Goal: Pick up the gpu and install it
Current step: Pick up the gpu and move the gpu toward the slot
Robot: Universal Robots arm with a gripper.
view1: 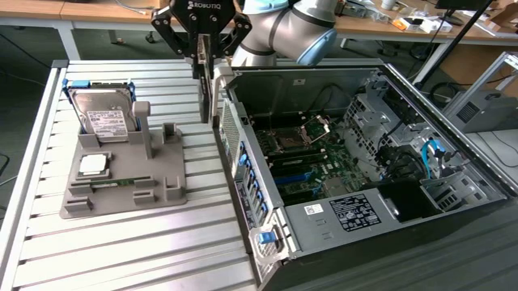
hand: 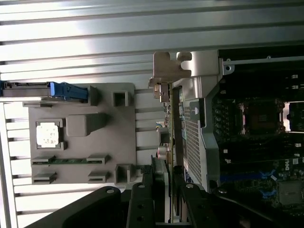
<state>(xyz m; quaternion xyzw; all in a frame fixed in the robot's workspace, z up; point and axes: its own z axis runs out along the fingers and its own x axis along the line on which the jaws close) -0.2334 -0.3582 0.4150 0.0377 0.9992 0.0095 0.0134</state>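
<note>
Holding the gpu (view1: 204, 91) on edge, the gripper (view1: 205, 57) has its jaws narrowed onto the top of the thin dark card, which hangs straight down from them; in the wrist view you see the same gpu (hand: 175, 123) edge-on, running away from the gripper (hand: 168, 175). It sits over the gap between the grey fixture (view1: 121, 194) and the open computer case (view1: 242, 151). By the look of it the step in hand is the carry from fixture to case, with the install itself not yet done. To do it well, keep the card plumb and the grip square, since a thin board clamped by one edge will likely swing or twist if you move sharply; judge the height by the card's lower edge, not by the fingers. Mind the edges: the case's perforated rear wall (hand: 192, 137) stands just beside the card on the exterior view's right, and the fixture's upright posts (view1: 142, 124) rise near it on the exterior view's left. The hard drive (view1: 101, 115), in its blue frame, and the memory stick (view1: 121, 182) lie well apart on the fixture. Inside the case the motherboard (view1: 307, 151) lies exposed, with open room over its middle; the drive cage and loose cables (view1: 429, 151) crowd the far side, so the freer air is close to the rear wall. The slatted table (view1: 121, 254) around the fixture gives you room to back off toward the exterior view's left.
</note>
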